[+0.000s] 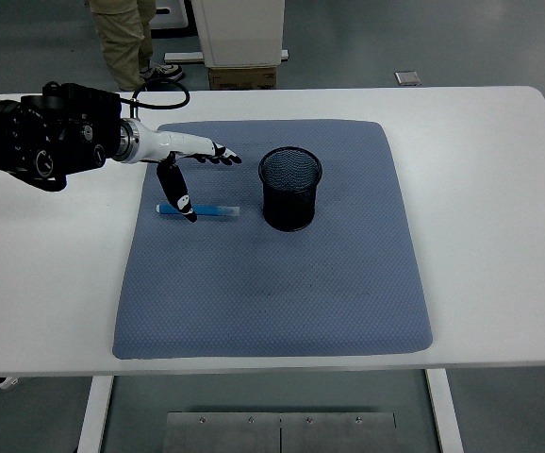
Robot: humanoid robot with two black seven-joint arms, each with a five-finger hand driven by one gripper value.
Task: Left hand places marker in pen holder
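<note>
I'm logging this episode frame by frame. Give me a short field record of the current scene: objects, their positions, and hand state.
marker: blue marker with a pale cap, lying flat on the mat, left of the holder, not lifted
holder: black mesh cylindrical pen holder, upright, nothing visible inside
mat: blue-grey fabric mat on the white table
left hand: over the marker, fingers spread, thumb pointing down at it, no grasp
right hand: out of view
person: legs at the top edge
</note>
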